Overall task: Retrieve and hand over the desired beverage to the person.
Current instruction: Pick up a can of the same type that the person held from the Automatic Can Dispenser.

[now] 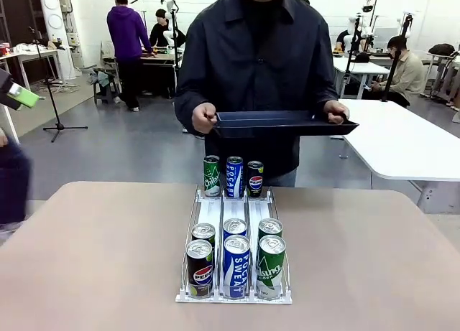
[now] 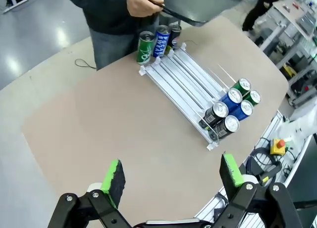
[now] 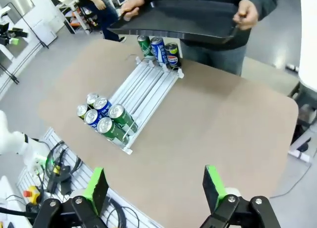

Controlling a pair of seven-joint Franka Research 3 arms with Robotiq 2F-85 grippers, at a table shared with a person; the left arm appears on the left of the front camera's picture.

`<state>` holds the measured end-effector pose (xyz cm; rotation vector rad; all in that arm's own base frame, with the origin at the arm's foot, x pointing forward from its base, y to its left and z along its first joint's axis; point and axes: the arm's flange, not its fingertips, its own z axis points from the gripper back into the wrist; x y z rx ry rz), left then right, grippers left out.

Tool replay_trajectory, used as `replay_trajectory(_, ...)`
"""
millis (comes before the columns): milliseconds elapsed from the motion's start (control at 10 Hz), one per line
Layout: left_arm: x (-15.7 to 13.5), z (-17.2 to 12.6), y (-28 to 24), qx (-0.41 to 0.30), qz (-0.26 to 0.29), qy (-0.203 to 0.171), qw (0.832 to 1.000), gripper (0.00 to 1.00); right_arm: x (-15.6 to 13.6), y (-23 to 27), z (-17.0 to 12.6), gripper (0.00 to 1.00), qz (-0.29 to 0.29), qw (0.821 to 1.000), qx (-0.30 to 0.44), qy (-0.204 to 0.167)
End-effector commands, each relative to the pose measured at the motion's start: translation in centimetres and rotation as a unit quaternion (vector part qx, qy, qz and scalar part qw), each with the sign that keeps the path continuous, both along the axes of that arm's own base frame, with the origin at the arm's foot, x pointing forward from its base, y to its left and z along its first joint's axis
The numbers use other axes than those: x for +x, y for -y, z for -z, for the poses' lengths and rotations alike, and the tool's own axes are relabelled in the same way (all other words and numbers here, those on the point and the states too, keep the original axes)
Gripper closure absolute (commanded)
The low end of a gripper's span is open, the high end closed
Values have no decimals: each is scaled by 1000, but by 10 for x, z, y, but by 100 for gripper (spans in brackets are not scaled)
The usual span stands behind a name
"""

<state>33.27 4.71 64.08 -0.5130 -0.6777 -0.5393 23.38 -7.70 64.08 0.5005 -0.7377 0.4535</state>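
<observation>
My left pincer and right pincer both gape empty, high over the table. Nearest cans stand upright at my end of the rack, ahead and below, centred; neither arm clearly nearer. The person holds a tray beyond.

table L+R of rack open | mid lanes bare | tray above far cans
</observation>
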Motion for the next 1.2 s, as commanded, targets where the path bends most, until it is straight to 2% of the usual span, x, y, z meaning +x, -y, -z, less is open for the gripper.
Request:
replay_trajectory(0, 2, -3, 11, 10, 15, -2, 1000, 0, -3, 1, -1, 0, -4, 1000, -2, 5)
replay_trajectory(1100, 2, -3, 11, 10, 15, -2, 1000, 0, -3, 1, -1, 0, -4, 1000, -2, 5)
